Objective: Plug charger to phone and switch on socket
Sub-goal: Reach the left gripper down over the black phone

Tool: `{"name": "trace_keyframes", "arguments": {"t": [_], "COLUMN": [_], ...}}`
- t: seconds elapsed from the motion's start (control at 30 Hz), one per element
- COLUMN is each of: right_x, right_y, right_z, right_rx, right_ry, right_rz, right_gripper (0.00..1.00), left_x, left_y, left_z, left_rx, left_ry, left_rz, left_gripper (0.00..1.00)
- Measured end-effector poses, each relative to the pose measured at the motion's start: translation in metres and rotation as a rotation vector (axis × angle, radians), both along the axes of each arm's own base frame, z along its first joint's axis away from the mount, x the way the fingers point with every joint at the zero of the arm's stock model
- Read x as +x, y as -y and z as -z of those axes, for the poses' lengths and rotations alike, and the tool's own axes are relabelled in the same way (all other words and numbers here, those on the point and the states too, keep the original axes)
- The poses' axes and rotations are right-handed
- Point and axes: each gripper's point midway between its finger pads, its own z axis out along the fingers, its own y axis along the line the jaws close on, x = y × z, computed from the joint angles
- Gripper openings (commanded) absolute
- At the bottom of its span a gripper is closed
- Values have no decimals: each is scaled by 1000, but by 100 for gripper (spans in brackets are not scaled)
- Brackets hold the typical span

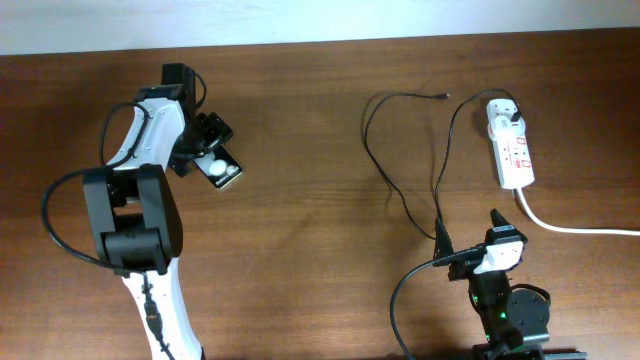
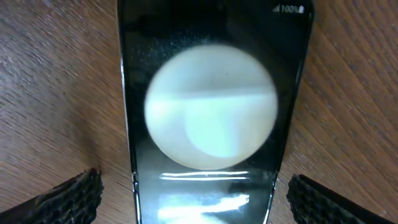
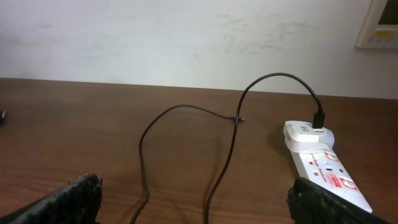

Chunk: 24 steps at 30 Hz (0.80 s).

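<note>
The left gripper [image 2: 194, 198] straddles the small flat black glossy phone [image 2: 211, 112]. Its 2 fingers are spread wide on either side and grip nothing. The right gripper [image 3: 194, 202] is also open and empty. The long thin black charger cable [image 3: 144, 143] lies loose, with its white plug head [image 3: 308, 134] on the white elongated power strip socket [image 3: 326, 171]. Its connector tip [image 1: 443, 96] is well apart from the phone. The step in hand appears to be securing the phone. The next move calls for closing squarely on its edges.
</note>
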Motion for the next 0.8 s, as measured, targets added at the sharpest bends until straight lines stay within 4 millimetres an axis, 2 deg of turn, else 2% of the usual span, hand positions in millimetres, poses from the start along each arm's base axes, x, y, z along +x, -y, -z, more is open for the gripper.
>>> {"name": "trace_keyframes", "arguments": {"t": [0.07, 0.13, 0.27, 0.33, 0.43, 0.6, 0.8], "right_x": [0, 0, 0, 0, 0, 0, 0], "right_y": [0, 0, 0, 0, 0, 0, 0], "right_z": [0, 0, 0, 0, 0, 0, 0], "right_rx": [0, 0, 0, 0, 0, 0, 0], "right_ry": [0, 0, 0, 0, 0, 0, 0], "right_rz": [0, 0, 0, 0, 0, 0, 0], "right_gripper": [99, 99, 99, 99, 99, 99, 99], "left_x": [1, 3, 4, 3, -3, -12, -15], "left_y": [-2, -3, -5, -3, 4, 29, 34], "left_z": [5, 6, 7, 8, 8, 9, 9], "left_rx": [11, 19, 38, 43, 49, 40, 31], "left_ry": [-6, -3, -7, -10, -35, -69, -83], "left_rz": [-1, -1, -1, 8, 35, 127, 259], "left_gripper": [100, 88, 84, 78, 75, 72, 66]}}
